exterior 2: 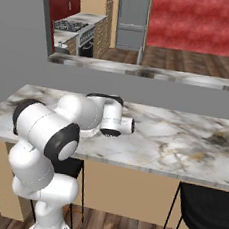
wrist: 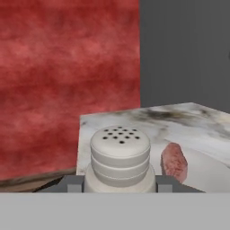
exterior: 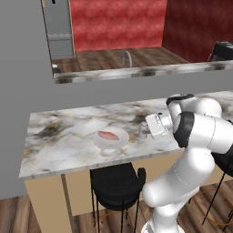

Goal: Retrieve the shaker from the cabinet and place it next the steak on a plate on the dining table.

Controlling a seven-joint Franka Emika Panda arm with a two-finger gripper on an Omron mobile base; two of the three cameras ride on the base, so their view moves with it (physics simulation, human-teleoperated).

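The end effector [exterior: 145, 129] is reaching out sideways over the marble surface [exterior: 59, 136] of the dining table, and it is clamping the shaker [exterior: 143, 130] between its fingers. In the left base view the shaker is sitting low at the surface, just to the right of the plate [exterior: 119, 141], though whether its base is touching the marble cannot be told. The steak [exterior: 108, 135] is lying on the plate, slightly left of its middle. In the hand view the shaker's pale perforated cap [wrist: 120, 140] is showing close up, with the steak [wrist: 174, 161] and the white plate [wrist: 204, 173] lying just to its right. A black stool [exterior: 117, 182] is standing under the near edge of the surface, and beyond it a narrower marble ledge [exterior: 136, 72] has a curved faucet [exterior: 127, 58] rising behind it.
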